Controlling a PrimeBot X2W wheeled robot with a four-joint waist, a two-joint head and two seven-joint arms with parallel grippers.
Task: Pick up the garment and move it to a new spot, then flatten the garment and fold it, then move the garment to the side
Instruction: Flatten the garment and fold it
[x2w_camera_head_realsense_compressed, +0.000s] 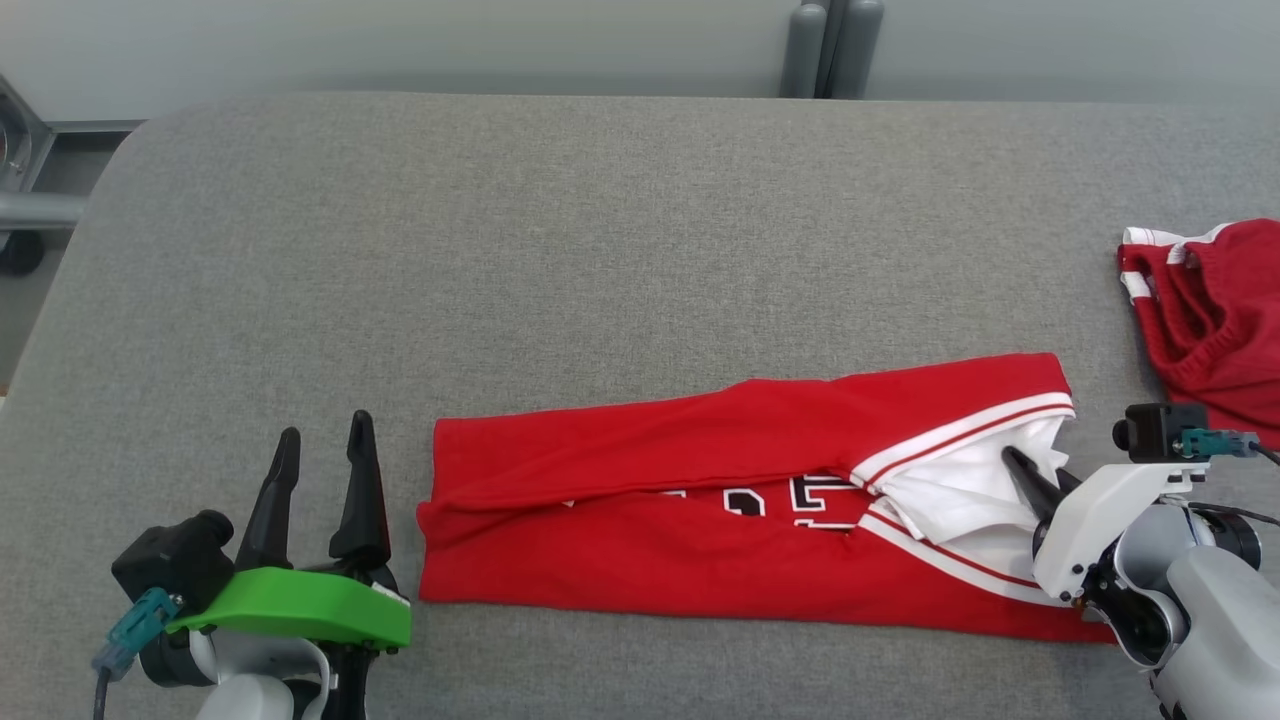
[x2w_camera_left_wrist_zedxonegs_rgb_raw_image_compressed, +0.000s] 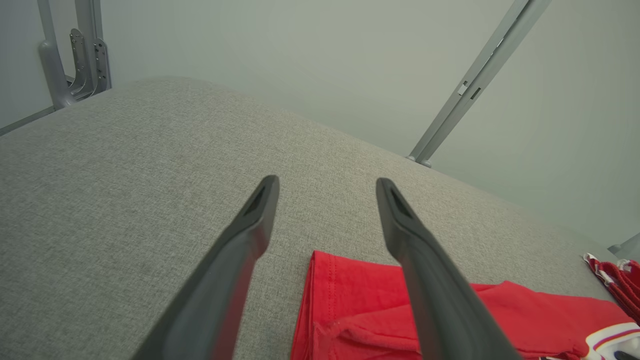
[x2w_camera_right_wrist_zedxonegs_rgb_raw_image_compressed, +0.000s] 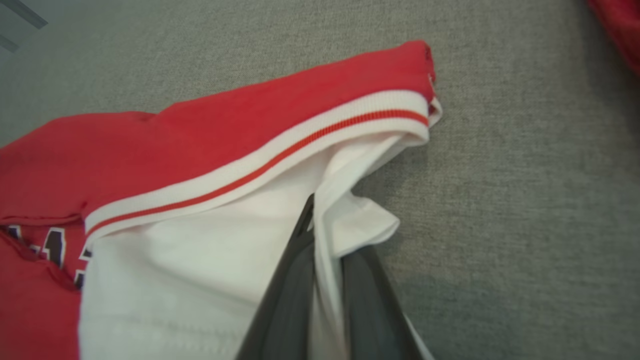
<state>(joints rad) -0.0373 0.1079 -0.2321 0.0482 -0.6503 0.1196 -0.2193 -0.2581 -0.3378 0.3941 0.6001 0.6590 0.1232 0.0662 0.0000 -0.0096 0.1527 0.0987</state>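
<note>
The right jaws pinch white inner fabric of the red garment (x2w_camera_head_realsense_compressed: 650, 560); left jaws spread beside its other end

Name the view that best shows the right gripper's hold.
Right wrist view: close up, the right gripper pinches the jersey by its white fabric. Head view shows one fingertip there; left wrist view, the jersey's other end.

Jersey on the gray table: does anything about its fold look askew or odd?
Yes. The jersey has its top flap lying slanted, part-covering the lettering, and white lining bunches out at the end pinched by the right gripper.
</note>
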